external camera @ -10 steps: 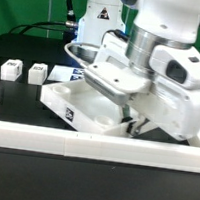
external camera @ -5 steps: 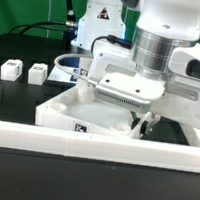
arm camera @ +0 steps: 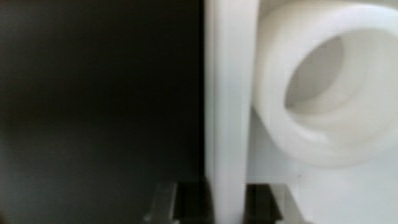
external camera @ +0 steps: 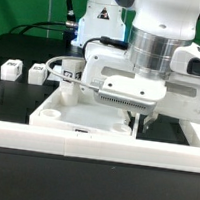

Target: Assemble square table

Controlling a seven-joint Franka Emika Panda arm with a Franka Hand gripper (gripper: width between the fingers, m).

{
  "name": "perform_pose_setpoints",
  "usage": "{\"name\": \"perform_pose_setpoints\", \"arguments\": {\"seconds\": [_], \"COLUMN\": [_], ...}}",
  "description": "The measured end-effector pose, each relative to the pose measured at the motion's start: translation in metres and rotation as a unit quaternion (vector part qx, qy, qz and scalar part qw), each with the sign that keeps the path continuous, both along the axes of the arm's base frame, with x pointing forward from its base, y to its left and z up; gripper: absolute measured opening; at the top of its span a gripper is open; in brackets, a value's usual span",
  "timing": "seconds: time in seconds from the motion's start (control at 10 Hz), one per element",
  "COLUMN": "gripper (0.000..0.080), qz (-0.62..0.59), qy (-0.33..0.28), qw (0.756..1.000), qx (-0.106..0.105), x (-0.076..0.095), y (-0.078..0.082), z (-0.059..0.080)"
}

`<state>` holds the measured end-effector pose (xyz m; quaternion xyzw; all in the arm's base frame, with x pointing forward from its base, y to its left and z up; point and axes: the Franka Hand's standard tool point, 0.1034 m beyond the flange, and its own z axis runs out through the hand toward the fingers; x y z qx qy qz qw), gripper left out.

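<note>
The gripper is clamped shut on the raised rim of the square tabletop, which lies on the black table just behind the border wall, with 2 leg blocks apart at the exterior view's left.

Tabletop — smooth white plastic, faintly glossy

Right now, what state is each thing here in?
table top: lying flat, rim up, one leg fitted.
gripper: shut on the table top's rim.
first leg block: loose, unattached.
second leg block: loose, unattached.
</note>
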<state>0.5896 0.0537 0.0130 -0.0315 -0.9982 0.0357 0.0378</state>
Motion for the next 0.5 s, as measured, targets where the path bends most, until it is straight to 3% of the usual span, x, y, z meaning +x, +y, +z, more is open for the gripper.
{"name": "perform_pose_setpoints", "arguments": {"seconds": [0.3,0.5], "gripper": [0.0067,0.0071], "qz": [0.067,0.088], "qy": [0.053,0.078], "qw": [0.996,0.993], "qx": [-0.002,-0.008], "x": [0.001,-0.007], "y": [0.038,0.047], "z": [0.000,0.002]}}
